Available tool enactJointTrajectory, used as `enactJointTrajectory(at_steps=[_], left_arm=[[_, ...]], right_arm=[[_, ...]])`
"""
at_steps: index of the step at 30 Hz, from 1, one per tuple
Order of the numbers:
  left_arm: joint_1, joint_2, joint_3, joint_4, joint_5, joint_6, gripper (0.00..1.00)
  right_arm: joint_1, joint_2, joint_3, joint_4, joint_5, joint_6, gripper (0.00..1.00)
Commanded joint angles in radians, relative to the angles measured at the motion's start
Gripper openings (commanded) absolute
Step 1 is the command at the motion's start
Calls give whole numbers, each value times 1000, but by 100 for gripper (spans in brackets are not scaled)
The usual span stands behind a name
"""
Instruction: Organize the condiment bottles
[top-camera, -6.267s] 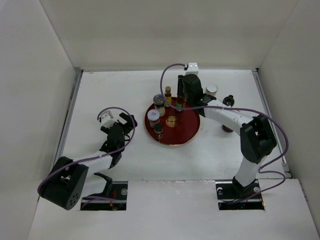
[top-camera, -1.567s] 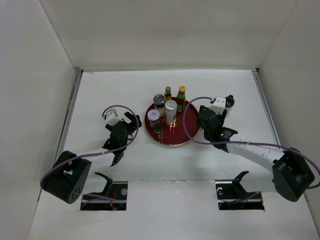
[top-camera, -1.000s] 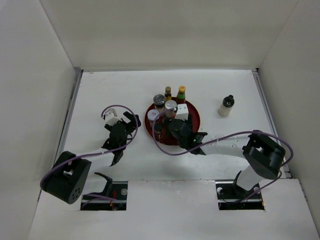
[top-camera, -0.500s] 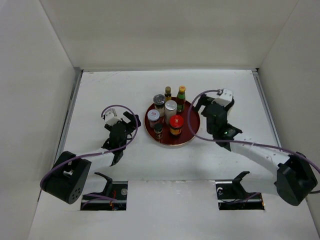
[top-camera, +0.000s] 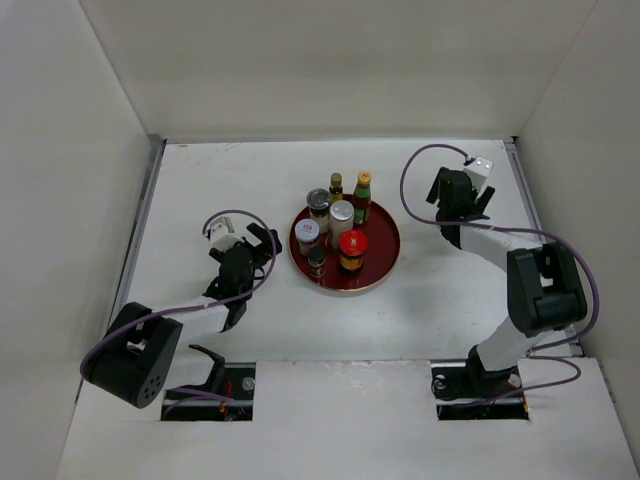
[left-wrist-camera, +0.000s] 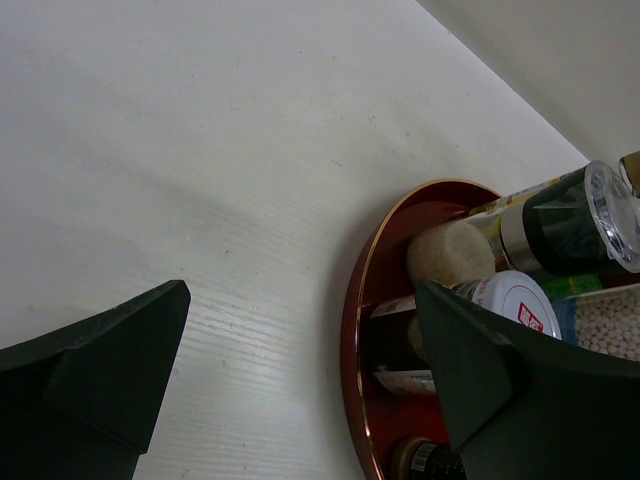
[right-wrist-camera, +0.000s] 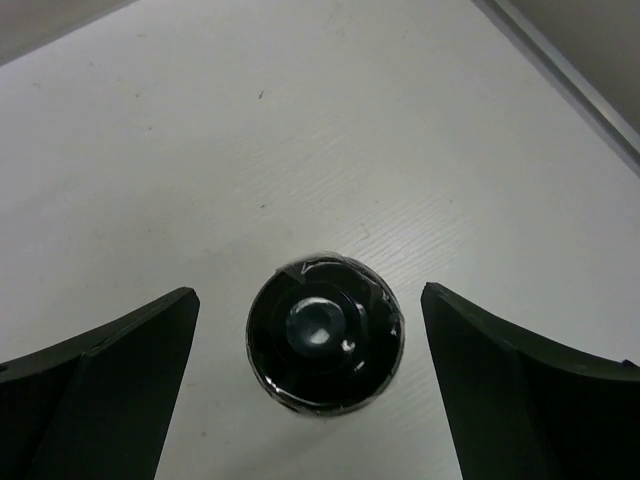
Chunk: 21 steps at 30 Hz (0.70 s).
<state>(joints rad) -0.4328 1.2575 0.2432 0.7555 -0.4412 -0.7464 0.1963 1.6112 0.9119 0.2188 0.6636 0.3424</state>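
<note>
Several condiment bottles stand on the round red tray (top-camera: 380, 262): a red-capped jar (top-camera: 351, 248), a tall white one with a silver cap (top-camera: 342, 219), a green bottle (top-camera: 362, 196), and others with black and yellow caps. One black-capped bottle (right-wrist-camera: 322, 345) stands alone on the table at the right. My right gripper (top-camera: 452, 205) hangs open straight above it and hides it in the top view; its fingers (right-wrist-camera: 100, 380) flank the cap without touching. Left of the tray my left gripper (top-camera: 250, 250) is open and empty, its fingers (left-wrist-camera: 95, 375) apart over bare table.
The tray's left rim (left-wrist-camera: 352, 330) lies just right of the left gripper's opening, with jars (left-wrist-camera: 515, 305) crowded behind it. White walls enclose the table on three sides. A metal rail (top-camera: 530, 215) runs along the right edge near the lone bottle.
My right arm has swung from beside the tray out to the far right, over the black-capped bottle. The red-capped jar stays on the tray. The left arm has not moved.
</note>
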Motion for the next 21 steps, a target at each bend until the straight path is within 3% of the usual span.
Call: enactJointTrajectory(at_steps=[1, 4, 9, 16, 21], left_arm=[[1, -4, 33, 36, -5, -4, 100], [3, -18, 25, 38, -11, -4, 100], [1, -10, 30, 34, -14, -4, 100], [3, -13, 31, 18, -53, -7, 100], [7, -33, 19, 16, -85, -21, 100]], right_arm=[[-15, 39, 56, 56, -59, -6, 94], [-11, 36, 44, 74, -59, 1, 73], [-11, -11, 24, 62, -75, 23, 48], [120, -249, -28, 24, -76, 17, 48], [268, -283, -59, 7, -133, 6, 50]])
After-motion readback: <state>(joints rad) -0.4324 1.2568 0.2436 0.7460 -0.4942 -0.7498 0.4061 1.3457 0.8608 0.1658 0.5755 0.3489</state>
